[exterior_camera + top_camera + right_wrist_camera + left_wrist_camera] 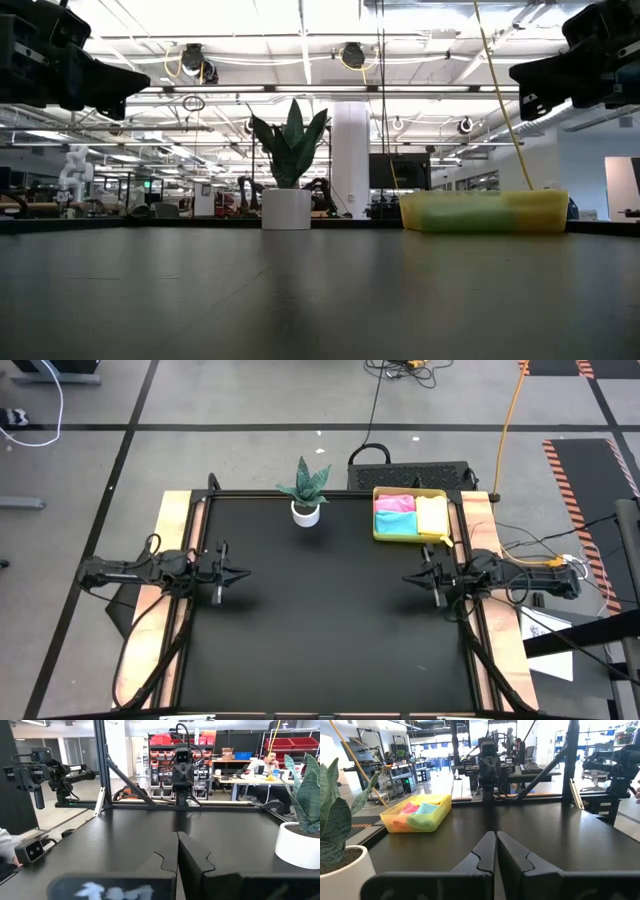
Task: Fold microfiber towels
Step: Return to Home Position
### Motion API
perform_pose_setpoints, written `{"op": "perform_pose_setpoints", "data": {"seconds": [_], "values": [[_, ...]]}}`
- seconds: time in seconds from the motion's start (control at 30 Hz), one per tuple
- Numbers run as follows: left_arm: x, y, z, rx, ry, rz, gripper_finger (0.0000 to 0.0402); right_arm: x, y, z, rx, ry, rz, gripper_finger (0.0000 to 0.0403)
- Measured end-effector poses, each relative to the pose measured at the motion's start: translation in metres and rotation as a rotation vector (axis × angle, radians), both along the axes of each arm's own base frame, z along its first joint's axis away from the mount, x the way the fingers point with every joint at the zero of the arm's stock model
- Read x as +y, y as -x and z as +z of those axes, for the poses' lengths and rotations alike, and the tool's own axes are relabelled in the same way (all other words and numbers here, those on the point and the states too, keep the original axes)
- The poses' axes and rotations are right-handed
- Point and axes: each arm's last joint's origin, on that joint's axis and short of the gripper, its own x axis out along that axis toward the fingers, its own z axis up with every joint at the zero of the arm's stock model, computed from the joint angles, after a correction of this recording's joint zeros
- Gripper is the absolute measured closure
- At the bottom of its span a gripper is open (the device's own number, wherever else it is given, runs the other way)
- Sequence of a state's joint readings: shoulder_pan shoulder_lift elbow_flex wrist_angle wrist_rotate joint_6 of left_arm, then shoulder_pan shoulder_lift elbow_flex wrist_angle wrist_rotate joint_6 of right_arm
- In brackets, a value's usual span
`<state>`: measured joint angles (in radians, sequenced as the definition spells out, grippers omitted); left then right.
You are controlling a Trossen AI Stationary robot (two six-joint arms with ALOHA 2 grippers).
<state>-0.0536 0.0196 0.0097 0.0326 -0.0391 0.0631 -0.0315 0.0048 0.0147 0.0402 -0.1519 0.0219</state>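
Three colours of the folded microfiber towels [405, 513] show from above, all packed inside the yellow-green tray [408, 541]. The pink towel [392, 503] and the light blue towel [395, 522] lie side by side, and the yellow towel [432, 513] fills the tray's 3 o'clock end. Whether a fourth lies under them cannot be told. The tray sits on the black desk [320, 640] near its far right corner, at about 1 o'clock from the desk's middle in the high view. A potted plant [305, 490] stands apart from it at 12 o'clock.

The left gripper [243, 573] hangs over the desk's 9 o'clock edge, tips pointing inward toward 3 o'clock. Its wrist view shows the two fingers pressed together with nothing between them. The towels lie well apart from it, toward 2 o'clock.

The right gripper [407, 577] hangs at the 3 o'clock edge, pointing toward 9 o'clock. Its fingers are likewise together and hold nothing. The tray of towels is near it, straight toward 12 o'clock, but not touching.

The two grippers face each other across the desk, and the low view shows both raised off the surface. In the right wrist view a person [267, 762] sits in the room beyond the desk.
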Motion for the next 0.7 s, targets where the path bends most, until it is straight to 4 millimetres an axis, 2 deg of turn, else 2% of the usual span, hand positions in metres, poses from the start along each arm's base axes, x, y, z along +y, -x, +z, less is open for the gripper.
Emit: {"op": "perform_pose_setpoints", "data": {"seconds": [0.23, 0.43, 0.7], "values": [[0.0000, 0.0000, 0.0000, 0.000, 0.000, 0.000, 0.0380, -0.0005, -0.0001, -0.0002, -0.001, 0.031, -0.017, 0.0403], [0.0000, 0.0000, 0.0001, -0.001, 0.000, -0.001, 0.0380, -0.0050, -0.0017, -0.0036, 0.042, -0.016, -0.172, 0.0403], [0.0000, 0.0000, 0.0001, -0.001, 0.000, -0.001, 0.0380, -0.0051, -0.0046, -0.0075, 0.092, -0.018, -0.173, 0.0403]]}}
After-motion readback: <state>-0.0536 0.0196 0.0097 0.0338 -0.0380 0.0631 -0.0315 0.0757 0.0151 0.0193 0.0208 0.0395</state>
